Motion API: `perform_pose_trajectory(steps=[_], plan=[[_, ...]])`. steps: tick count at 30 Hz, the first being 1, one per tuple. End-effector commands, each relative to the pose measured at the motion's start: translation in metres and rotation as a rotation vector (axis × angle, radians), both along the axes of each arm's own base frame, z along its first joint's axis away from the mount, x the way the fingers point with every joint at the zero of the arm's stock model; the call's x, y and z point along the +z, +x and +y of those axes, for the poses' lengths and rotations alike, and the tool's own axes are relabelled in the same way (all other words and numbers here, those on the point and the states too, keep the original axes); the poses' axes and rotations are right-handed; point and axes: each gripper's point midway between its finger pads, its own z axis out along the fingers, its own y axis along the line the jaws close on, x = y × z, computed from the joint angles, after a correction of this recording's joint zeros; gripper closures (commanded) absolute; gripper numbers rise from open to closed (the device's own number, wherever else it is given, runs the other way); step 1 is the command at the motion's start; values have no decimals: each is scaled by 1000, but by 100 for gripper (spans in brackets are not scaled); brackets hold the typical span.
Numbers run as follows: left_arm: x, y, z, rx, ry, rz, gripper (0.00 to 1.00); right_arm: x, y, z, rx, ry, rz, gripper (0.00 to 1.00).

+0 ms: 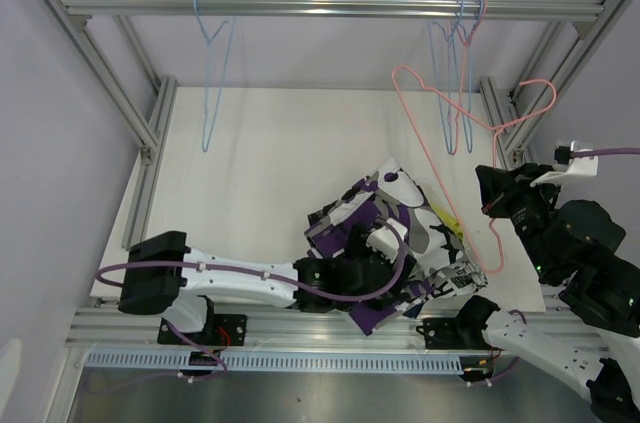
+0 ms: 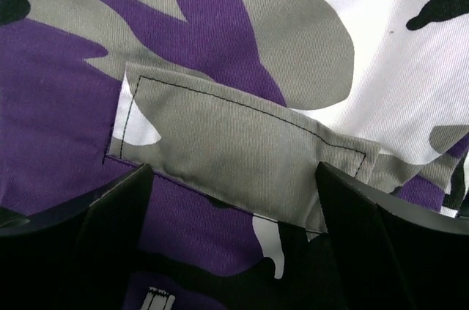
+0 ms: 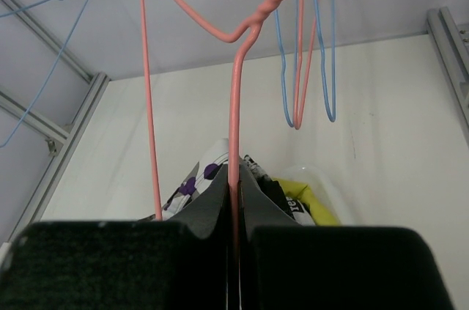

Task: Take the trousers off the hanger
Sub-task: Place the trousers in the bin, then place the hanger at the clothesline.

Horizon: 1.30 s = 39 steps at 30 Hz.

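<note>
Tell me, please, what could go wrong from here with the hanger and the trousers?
The right hand pinches only one thin wire of the pink hanger, so it may swivel or slip. The hanger's low end sits by the trouser pile and might snag it. The open left hand hovers over the purple patterned trousers and may grab just the pocket flap.

The yellow trousers (image 3: 316,206) lie mostly hidden under the purple-patterned trousers (image 1: 380,205); the pink hanger (image 3: 236,105) disappears between the right jaws.
</note>
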Motion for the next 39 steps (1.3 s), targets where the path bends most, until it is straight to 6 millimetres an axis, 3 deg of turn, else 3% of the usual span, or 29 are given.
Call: perform_pose_trajectory(steps=[1, 6, 7, 9, 10, 17, 22, 27, 28, 29, 30, 33, 34, 35, 37, 39], plan=[[-14, -21, 0, -46, 80, 41, 4, 21, -4, -5, 0, 40, -51, 100], [35, -25, 23, -50, 54, 14, 2, 30, -4, -3, 11, 37, -67, 100], [59, -27, 32, -56, 46, -8, 2, 32, -3, -2, 13, 33, -68, 100], [80, -27, 47, -45, 52, -44, 2, 33, -1, 0, 10, 22, -65, 100], [103, -30, 52, -45, 23, -58, 1, 30, 3, 4, 12, 0, -49, 100], [206, -14, 138, 4, -92, -162, 1, 27, 21, 21, 5, -83, 24, 100], [251, 15, 193, 126, -55, -344, 0, 22, 34, 42, 46, -141, 82, 100], [272, 33, 227, 190, -112, -414, 1, 17, 56, 67, 58, -206, 126, 100], [264, 38, 233, 200, -109, -427, 1, 25, 57, 68, 57, -206, 120, 100], [270, 41, 237, 212, -131, -448, 1, 26, 60, 71, 57, -213, 122, 100], [257, 48, 239, 232, -97, -459, 1, 23, 68, 79, 59, -236, 138, 100], [251, 56, 244, 245, -114, -461, 1, 38, 76, 90, 79, -250, 128, 100], [238, 64, 247, 272, -95, -449, 1, 31, 85, 99, 80, -287, 158, 100], [233, 66, 246, 266, -95, -446, 0, 45, 87, 100, 78, -272, 136, 100], [218, 75, 249, 298, -91, -439, 1, 40, 100, 110, 71, -314, 162, 100], [211, 81, 253, 306, -97, -430, 1, 52, 105, 115, 73, -306, 148, 100]])
